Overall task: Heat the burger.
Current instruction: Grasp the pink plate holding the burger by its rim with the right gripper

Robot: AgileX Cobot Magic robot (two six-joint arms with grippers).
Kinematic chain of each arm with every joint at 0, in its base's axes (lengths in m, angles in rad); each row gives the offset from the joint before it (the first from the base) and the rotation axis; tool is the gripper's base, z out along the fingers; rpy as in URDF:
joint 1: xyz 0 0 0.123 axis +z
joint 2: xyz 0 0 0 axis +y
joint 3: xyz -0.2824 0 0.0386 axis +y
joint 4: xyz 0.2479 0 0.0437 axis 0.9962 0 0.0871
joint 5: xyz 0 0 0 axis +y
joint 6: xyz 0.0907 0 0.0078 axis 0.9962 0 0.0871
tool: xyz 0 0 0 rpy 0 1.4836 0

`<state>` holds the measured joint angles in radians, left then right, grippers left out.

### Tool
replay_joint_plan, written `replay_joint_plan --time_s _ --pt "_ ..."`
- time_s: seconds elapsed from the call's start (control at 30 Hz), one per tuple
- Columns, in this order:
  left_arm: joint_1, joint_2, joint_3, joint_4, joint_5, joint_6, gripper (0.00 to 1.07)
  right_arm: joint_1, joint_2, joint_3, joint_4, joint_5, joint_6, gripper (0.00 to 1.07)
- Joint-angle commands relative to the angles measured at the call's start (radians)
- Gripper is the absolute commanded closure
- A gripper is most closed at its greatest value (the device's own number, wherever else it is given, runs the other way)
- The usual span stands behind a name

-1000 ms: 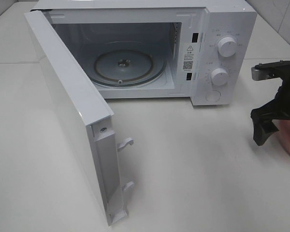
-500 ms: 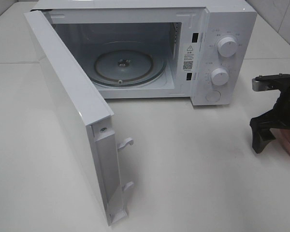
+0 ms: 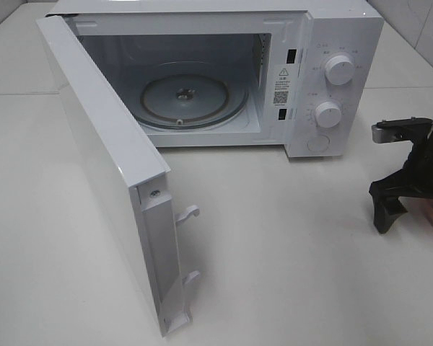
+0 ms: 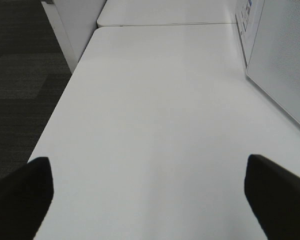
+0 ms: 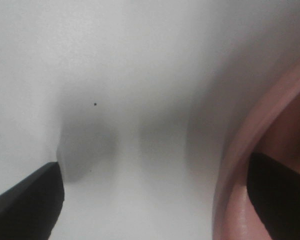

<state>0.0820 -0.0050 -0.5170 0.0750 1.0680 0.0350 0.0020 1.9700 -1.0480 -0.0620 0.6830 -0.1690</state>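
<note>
**A:** What are the arms doing?

**B:** The right gripper (image 5: 155, 192) has its jaws wide apart and nothing between them but the rim of the pink plate (image 5: 240, 150). One finger is over the plate's inner side, the other over the bare table (image 5: 115, 60) outside it. I can't tell whether either one touches. This is low on the table, off the microwave's (image 3: 346, 29) control-panel side and a little in front of it.

**A:** And the left?

**B:** The left gripper (image 4: 147, 185) is also spread wide and empty. It hangs over bare table on the far side of the microwave's open door (image 3: 101, 158).

**A:** Where's the burger?

**B:** It isn't in view. Only a sliver of the plate shows at the frame edge in the overhead view, so I'd guess the burger sits on it, out of shot. It isn't in the microwave: the glass turntable (image 3: 195, 97) is bare.

**A:** How would you pick it up?

**B:** Not by the bun. A burger is light and soft, so a pinch would probably squash it or slide its layers apart. The plate looks stiff, so I'd grip its rim, which is where the jaws already are. It also looks glossy and may be slippery. I'd bite well onto the rim, keep the plate level, then bring it in through the open front to the turntable.
</note>
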Motion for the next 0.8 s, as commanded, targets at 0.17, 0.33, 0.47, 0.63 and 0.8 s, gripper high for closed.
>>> replay_joint_plan --time_s 0.17,0.33,0.47,0.63,0.8 --pt "-0.006 -0.006 0.002 0.0 -0.005 -0.004 0.09 -0.008 0.029 0.006 0.083 -0.009 -0.081 0.24" --pt "-0.006 -0.006 0.002 0.0 -0.005 -0.004 0.09 -0.008 0.029 0.006 0.098 -0.009 -0.102 0.56" --pt "-0.006 -0.006 0.002 0.0 -0.005 -0.004 0.09 -0.008 0.029 0.006 0.095 -0.007 -0.102 0.91" --pt "-0.006 -0.006 0.002 0.0 -0.005 -0.004 0.09 -0.008 0.029 0.006 0.091 -0.006 -0.102 1.07" --pt "-0.006 -0.006 0.002 0.0 -0.005 -0.004 0.09 -0.008 0.028 0.006 0.091 -0.005 -0.101 1.07"
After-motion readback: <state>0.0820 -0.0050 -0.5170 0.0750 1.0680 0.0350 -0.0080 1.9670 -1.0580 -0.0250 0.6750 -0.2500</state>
